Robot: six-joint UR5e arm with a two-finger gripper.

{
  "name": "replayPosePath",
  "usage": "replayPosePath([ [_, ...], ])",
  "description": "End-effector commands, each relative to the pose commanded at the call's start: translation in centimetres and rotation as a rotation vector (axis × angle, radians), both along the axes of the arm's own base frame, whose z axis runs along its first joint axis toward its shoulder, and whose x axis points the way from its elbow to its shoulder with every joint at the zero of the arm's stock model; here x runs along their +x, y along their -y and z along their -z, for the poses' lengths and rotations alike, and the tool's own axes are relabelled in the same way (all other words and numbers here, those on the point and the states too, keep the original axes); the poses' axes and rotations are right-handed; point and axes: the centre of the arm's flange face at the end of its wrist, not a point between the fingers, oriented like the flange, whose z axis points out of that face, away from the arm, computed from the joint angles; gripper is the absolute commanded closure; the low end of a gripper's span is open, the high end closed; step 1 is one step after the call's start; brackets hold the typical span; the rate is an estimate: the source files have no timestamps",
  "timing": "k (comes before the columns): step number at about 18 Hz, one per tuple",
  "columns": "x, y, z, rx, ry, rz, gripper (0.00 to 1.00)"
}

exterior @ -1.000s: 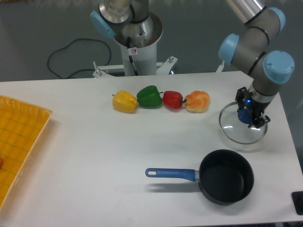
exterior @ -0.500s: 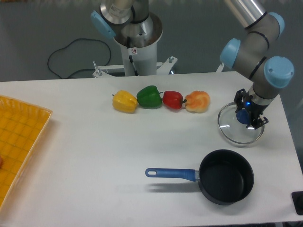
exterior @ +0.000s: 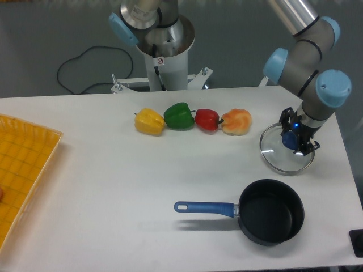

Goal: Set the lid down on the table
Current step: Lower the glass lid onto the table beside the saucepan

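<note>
The lid (exterior: 276,154), a clear glass disc with a thin metal rim, lies flat or nearly flat on the white table (exterior: 113,187) at the right side. My gripper (exterior: 293,139) comes down on its centre and is shut on the blue knob. The lid sits behind the black saucepan (exterior: 271,212) and right of the peppers. Whether the rim fully touches the table cannot be made out.
Yellow (exterior: 150,121), green (exterior: 179,115) and red (exterior: 207,119) peppers and a bread roll stand in a row at the back. The saucepan's blue handle (exterior: 204,208) points left. A yellow gridded tray (exterior: 22,170) lies at the left edge. The table's right edge is close to the lid.
My gripper and the lid have shifted slightly left and settled lower toward the table. Nothing else has moved.
</note>
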Motion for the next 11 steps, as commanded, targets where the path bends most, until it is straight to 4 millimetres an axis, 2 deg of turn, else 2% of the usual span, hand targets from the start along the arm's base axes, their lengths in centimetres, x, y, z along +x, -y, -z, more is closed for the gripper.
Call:
replayPosePath([
  [11,-0.26,0.01,0.3,0.005,-0.007,0.0,0.39],
])
